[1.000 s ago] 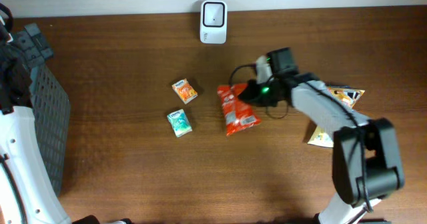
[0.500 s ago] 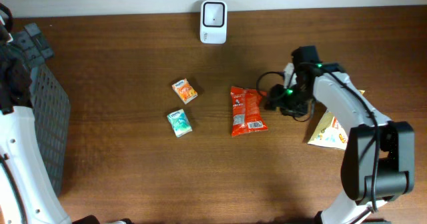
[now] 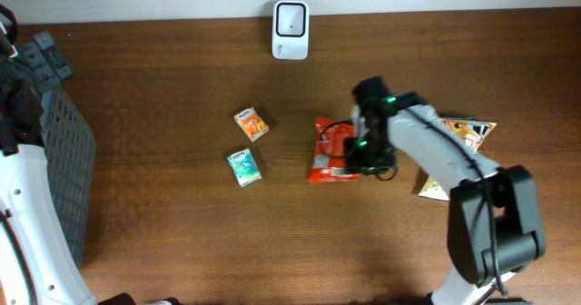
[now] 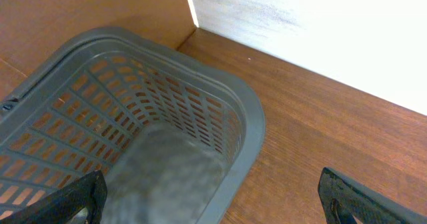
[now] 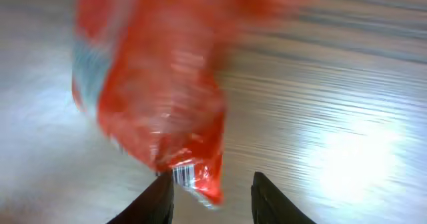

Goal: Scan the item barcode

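Red packet (image 5: 160,97) has one corner between parted right fingers (image 5: 275,201).

Grey basket (image 3: 73,160) far left; orange packet (image 3: 251,123) near teal packet (image 3: 243,167); snack bags (image 3: 470,130) right.

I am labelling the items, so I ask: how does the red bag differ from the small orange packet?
The red bag is larger than the small orange packet. The red bag is red with white print; the small orange packet is orange and white. The right gripper is at the red bag, while the small orange packet lies alone, no gripper near. Both are packs on the wooden table.
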`<state>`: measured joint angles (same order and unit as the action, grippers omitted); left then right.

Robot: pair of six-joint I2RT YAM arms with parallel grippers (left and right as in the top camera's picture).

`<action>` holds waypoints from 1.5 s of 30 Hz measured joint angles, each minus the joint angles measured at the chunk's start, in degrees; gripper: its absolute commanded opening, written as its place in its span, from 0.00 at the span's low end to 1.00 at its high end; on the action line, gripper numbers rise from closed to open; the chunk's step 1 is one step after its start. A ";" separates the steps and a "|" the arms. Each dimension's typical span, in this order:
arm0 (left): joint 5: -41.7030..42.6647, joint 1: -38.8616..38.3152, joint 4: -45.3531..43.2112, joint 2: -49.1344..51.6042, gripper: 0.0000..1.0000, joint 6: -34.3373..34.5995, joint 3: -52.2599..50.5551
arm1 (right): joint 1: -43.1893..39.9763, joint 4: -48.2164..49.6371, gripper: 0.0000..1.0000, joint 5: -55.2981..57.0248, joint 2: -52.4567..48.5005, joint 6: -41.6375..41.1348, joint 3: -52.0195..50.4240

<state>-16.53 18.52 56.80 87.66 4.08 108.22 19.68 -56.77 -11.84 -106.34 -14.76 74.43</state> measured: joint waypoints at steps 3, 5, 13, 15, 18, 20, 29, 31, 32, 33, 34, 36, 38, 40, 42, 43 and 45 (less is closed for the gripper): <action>0.00 0.00 0.00 0.00 0.99 0.00 0.00 | 5.70 3.72 0.38 0.02 0.02 0.68 0.00; 0.00 0.00 -0.02 0.00 0.99 0.00 0.00 | 9.22 6.54 0.45 -0.07 0.02 1.66 0.02; -0.02 0.00 -0.02 0.00 0.99 0.00 0.00 | 10.08 5.33 0.59 -2.27 0.00 6.95 4.85; -0.02 0.00 -0.07 0.00 0.99 0.00 0.00 | 5.60 1.29 0.74 -2.84 0.00 8.98 9.81; 0.00 0.00 -0.04 0.00 0.99 0.00 0.00 | -2.49 0.13 0.94 -4.90 0.09 11.74 14.43; -0.02 0.00 -0.02 0.00 0.99 0.00 0.00 | -8.76 -0.61 0.99 -8.37 0.11 13.60 14.64; 0.00 0.00 -0.02 0.00 0.99 0.00 0.00 | -16.52 0.57 0.99 -22.86 -9.70 19.34 7.19; -0.02 0.00 -0.02 0.00 0.99 0.00 0.00 | -16.48 1.70 0.99 -25.55 -12.72 19.89 6.45; 0.00 0.00 0.00 0.00 0.99 0.00 0.00 | -16.44 1.99 1.00 -27.67 -13.75 20.02 6.45; -0.02 0.00 -0.02 0.00 0.99 0.00 0.00 | -16.41 2.69 1.00 -29.79 -14.21 20.09 6.47; 0.00 -0.02 0.00 0.00 0.99 0.00 0.00 | -16.28 3.19 0.99 -31.01 -14.49 20.15 6.47; 0.00 0.00 0.00 0.00 0.99 0.00 0.00 | -15.47 4.57 0.89 -35.06 -15.72 20.44 6.56; 0.00 0.00 0.00 0.00 0.99 0.00 0.00 | -13.57 5.46 0.77 -38.07 -17.22 20.63 6.82; 0.00 -0.02 -0.02 0.00 0.99 0.00 0.00 | -11.30 6.29 0.64 -39.52 -18.38 19.74 6.82; 0.00 0.00 -0.02 0.00 0.99 0.00 0.00 | -9.29 7.43 0.43 -40.19 -19.15 18.60 6.82; 0.00 -0.02 -0.02 0.00 0.99 0.00 0.00 | -8.48 8.07 0.30 -40.13 -19.43 18.18 6.78; 0.00 0.00 -0.02 0.00 0.99 0.00 0.00 | -7.85 9.18 0.06 -39.87 -20.09 17.42 6.75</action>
<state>-16.53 18.52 56.77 87.66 4.08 108.22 11.84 -47.59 -51.70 -126.43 2.66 81.19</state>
